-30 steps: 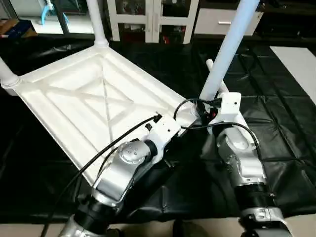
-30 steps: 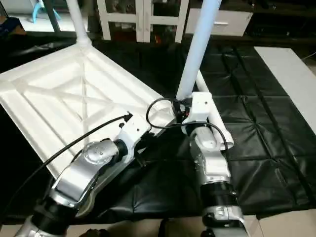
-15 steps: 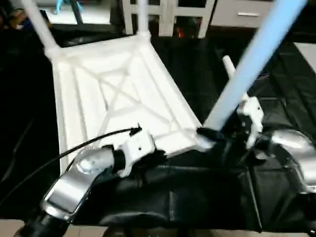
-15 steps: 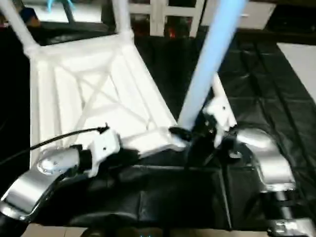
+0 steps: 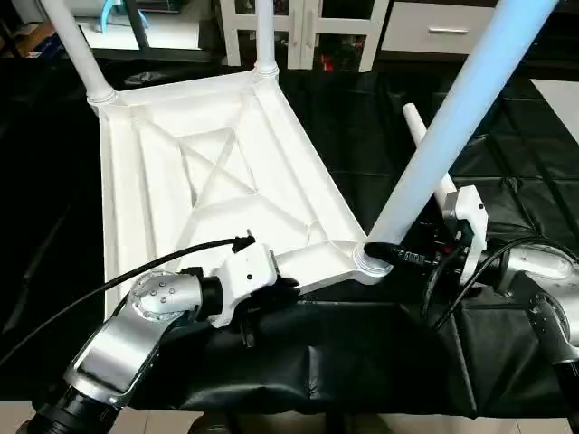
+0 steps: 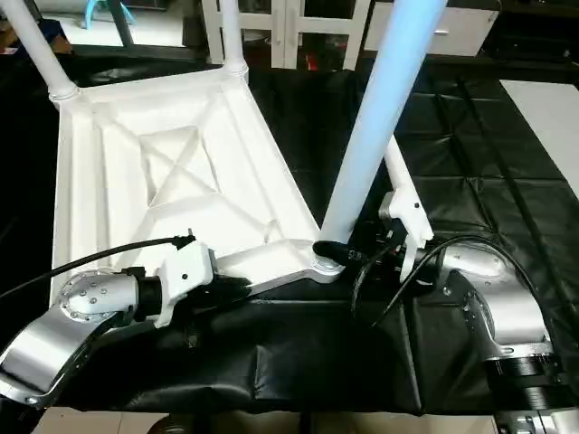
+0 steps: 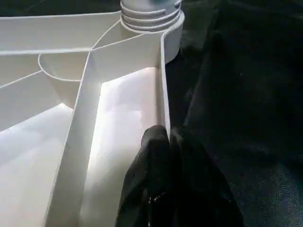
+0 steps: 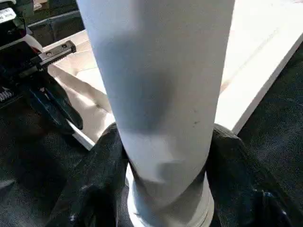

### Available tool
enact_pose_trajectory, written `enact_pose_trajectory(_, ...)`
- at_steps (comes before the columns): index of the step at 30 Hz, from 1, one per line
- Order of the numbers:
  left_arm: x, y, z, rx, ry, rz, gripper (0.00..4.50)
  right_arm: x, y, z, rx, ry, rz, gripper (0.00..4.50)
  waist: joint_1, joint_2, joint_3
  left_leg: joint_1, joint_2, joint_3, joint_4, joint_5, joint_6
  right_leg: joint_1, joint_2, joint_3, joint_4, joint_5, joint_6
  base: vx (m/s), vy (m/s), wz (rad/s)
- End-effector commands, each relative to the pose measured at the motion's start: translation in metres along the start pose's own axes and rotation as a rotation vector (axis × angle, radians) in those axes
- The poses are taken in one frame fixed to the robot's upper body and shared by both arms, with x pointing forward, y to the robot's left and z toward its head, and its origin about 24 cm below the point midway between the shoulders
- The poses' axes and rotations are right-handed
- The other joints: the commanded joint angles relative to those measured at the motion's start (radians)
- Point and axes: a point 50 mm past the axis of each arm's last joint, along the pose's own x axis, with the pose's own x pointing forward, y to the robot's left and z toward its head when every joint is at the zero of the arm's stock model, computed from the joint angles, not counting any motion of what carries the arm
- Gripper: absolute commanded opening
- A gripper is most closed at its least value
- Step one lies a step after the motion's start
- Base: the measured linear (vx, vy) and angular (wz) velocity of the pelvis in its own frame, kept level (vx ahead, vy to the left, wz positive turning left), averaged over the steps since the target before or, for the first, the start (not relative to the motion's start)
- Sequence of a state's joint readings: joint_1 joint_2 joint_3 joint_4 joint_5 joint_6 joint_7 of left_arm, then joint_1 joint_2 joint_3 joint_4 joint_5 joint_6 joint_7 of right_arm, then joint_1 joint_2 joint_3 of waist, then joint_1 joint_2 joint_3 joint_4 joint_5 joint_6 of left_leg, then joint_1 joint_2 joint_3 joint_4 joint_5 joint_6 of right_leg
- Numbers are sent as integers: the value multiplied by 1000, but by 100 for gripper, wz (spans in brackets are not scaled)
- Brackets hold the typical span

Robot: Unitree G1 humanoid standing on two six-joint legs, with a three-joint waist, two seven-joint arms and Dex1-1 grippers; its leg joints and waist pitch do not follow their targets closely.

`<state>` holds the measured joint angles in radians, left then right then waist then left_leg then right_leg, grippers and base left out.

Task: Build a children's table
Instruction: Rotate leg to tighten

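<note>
Your view has swung, and the tabletop (image 5: pixel 194 181) has also turned on the black worktop (image 5: pixel 380 136) since a second ago: its long side now runs away from you, underside up, two far legs (image 5: pixel 264 32) seated. Left gripper (image 7: pixel 163 142) has its jaws pinched on the near rim wall. The right gripper (image 8: pixel 161 156) has moved round to the near corner, jaws clamped on the third leg (image 5: pixel 452 117) just above its socket (image 5: pixel 371 260). That leg isn't screwed fully in yet, and I'd say the spare leg (image 5: pixel 425 149) lying behind it is the last.
</note>
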<state>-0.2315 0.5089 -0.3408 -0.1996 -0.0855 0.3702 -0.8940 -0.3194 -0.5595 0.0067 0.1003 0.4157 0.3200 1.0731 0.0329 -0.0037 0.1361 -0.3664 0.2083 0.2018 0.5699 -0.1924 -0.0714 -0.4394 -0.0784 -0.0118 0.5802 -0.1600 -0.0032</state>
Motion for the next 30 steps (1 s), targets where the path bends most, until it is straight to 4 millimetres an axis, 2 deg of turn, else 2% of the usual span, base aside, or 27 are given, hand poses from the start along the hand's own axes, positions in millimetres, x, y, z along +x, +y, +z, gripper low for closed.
enact_pose_trajectory(1, 3, -12, -15, -45, 59, -86, 0, -7, -6, 1, 16, -25, -59, 200, -1, -1, -67, 15, 13, 3, -51, -63, 122, 60, -25, 21, -34, 5, -295, 0, 0, 0)
enact_pose_trajectory(5, 7, -12, -15, -57, 64, -62, 0, 0, -9, -6, 58, -35, -157, 196, -3, -4, -62, 11, 13, 2, -53, -86, 115, 59, -28, 22, -38, -44, -288, 0, 0, 0)
enact_pose_trajectory(6, 7, -12, -15, -57, 64, -62, 0, 0, -9, -6, 58, -35, -157, 196, -5, -3, -60, 12, 13, 2, -55, -108, 102, 56, -28, 22, -42, -85, -279, 0, 0, 0)
enact_pose_trajectory(7, 16, -11, -13, -80, 67, -32, 0, 9, -12, -17, 76, 1, -269, 196, -8, -4, -56, 10, 14, 2, -57, -130, 81, 54, -28, 23, -46, -127, -269, 0, 0, 0)
enact_pose_trajectory(9, 19, -11, -12, -86, 67, -22, 0, 12, -13, -21, 81, 16, -312, 195, -10, -4, -52, 13, 13, 1, -60, -171, 59, 50, -30, 23, -55, -206, -248, 0, 0, 0)
enact_pose_trajectory(10, 33, -10, -8, -134, 79, 39, 0, 23, -17, -31, 136, 30, -474, 194, -12, -7, -52, 12, 11, -2, -62, -202, 37, 52, -32, 24, -60, -271, -224, 0, 0, 0)
enact_pose_trajectory(11, 33, -10, -8, -134, 79, 39, 0, 23, -17, -31, 136, 30, -474, 194, -19, -7, -46, 8, 6, -7, -68, -240, 5, 47, -30, 23, -68, -363, -183, 0, 0, 0)
enact_pose_trajectory(12, 46, -10, -3, -166, 76, 84, 0, 31, -19, -39, 195, 33, -609, 193, -21, -7, -47, 10, 7, -9, -70, -260, -4, 47, -31, 22, -70, -398, -169, 0, 0, 0)
enact_pose_trajectory(13, 71, -10, 9, -206, 67, 160, 0, 51, -19, -52, 330, 23, -796, 192, -25, -5, -45, 10, 6, -9, -70, -269, -14, 42, -30, 24, -74, -419, -157, -52, -2, -4)
enact_pose_trajectory(14, 73, -10, 10, -207, 66, 163, 0, 52, -18, -53, 337, 24, -804, 192, -33, -5, -42, 18, 2, -15, -71, -333, -43, 29, -30, 19, -89, -533, -113, -52, -2, -4)
enact_pose_trajectory(15, 82, -11, 16, -205, 68, 183, 0, 62, -16, -57, 391, 18, -861, 192, -33, -5, -42, 18, 2, -15, -71, -333, -43, 29, -30, 19, -89, -533, -113, -57, 6, -5)
enact_pose_trajectory(16, 82, -11, 16, -205, 68, 183, 0, 62, -16, -57, 391, 18, -861, 191, -37, -3, -47, 13, 0, -25, -80, -361, -47, 38, -28, 10, -91, -534, -66, 0, 0, 0)
enact_pose_trajectory(17, 97, -17, 31, -190, 25, 145, 0, 84, -10, -59, 449, -4, -895, 191, -41, 0, -48, 10, -3, -28, -82, -381, -42, 34, -27, 7, -95, -527, -49, 0, 0, 0)
enact_pose_trajectory(18, 102, -21, 38, -173, 4, 115, 0, 94, -7, -57, 450, -10, -891, 191, -42, -1, -47, 12, -3, -26, -81, -393, -41, 28, -26, 7, -101, -529, -44, 0, 0, 0)
enact_pose_trajectory(20, 104, -23, 42, -161, -11, 91, 0, 101, -5, -55, 435, -17, -874, 191, -45, -3, -49, 18, -4, -29, -82, -427, -43, 24, -22, 5, -101, -513, -43, 0, 0, 0)
enact_pose_trajectory(22, 90, -19, 32, -141, -2, 79, 0, 101, -7, -38, 296, -83, -728, 191, -50, -10, -50, 11, -2, -34, -86, -447, -31, 31, -21, 3, -98, -479, -45, 0, 0, 0)
enact_pose_trajectory(23, 90, -19, 32, -141, -2, 79, 0, 101, -7, -38, 296, -83, -728, 191, -52, -10, -52, 3, -1, -34, -86, -421, -25, 38, -22, 5, -90, -425, -60, 0, 0, 0)
enact_pose_trajectory(24, 84, -16, 26, -129, 6, 82, 0, 98, -7, -30, 244, -110, -655, 191, -52, -11, -52, 0, -1, -34, -87, -411, -20, 40, -21, 5, -89, -403, -66, 0, 0, 0)
enact_pose_trajectory(26, 67, -10, 13, -111, 24, 82, 0, 81, -8, -18, 133, -134, -508, 191, -47, -12, -54, 0, 3, -31, -83, -370, -4, 42, -23, 10, -85, -345, -92, 0, 0, 0)
enact_pose_trajectory(27, 57, -8, 7, -106, 24, 67, 0, 68, -9, -11, 89, -139, -439, 246, -44, -11, -56, 1, 4, -30, -81, -358, 5, 43, -23, 11, -83, -321, -103, 0, 0, 0)
enact_pose_trajectory(28, 57, -8, 7, -106, 24, 67, 0, 68, -9, -11, 89, -139, -439, 260, -43, -12, -55, 4, 6, -23, -78, -332, 24, 42, -20, 14, -80, -276, -130, 61, -23, 11)
enact_pose_trajectory(29, 49, -7, 3, -103, 25, 53, 0, 59, -10, -7, 62, -141, -391, 260, -38, -10, -58, 9, 6, -19, -74, -304, 36, 42, -19, 15, -76, -241, -161, 61, -23, 11)
enact_pose_trajectory(30, 33, -6, -3, -91, 20, 15, 0, 38, -11, 2, 31, -131, -283, 262, -37, -11, -59, 6, 5, -14, -70, -259, 54, 46, -20, 16, -72, -194, -193, 66, -24, 10)
